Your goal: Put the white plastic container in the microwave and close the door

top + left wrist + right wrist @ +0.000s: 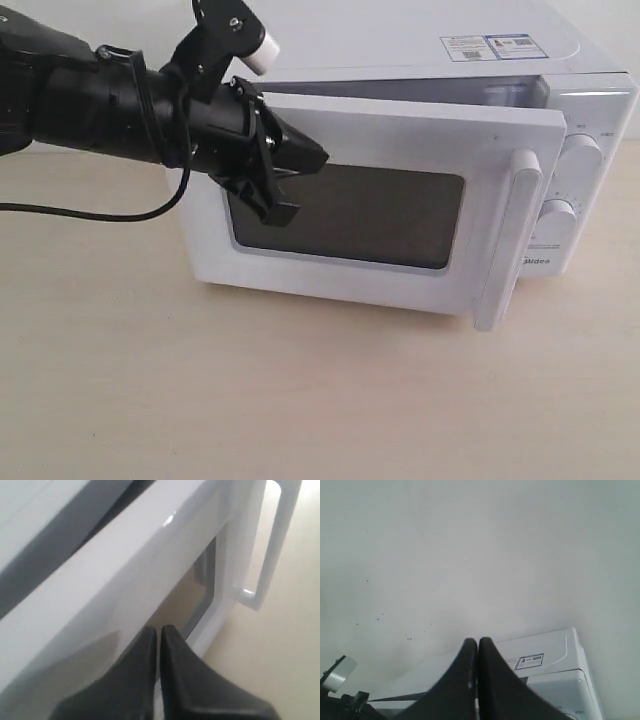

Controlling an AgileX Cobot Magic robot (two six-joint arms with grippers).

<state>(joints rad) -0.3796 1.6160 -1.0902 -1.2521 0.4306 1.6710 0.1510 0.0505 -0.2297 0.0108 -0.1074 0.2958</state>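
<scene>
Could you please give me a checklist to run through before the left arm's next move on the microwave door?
1. Door fully closed: not ok, ajar at the handle side.
2. Left tool shut, at the door's front: ok.
3. White plastic container inside the microwave: cannot tell, the door hides the cavity.
4. Right tool away from the door: ok, shut and raised.
5. Handle unobstructed: ok.
</scene>
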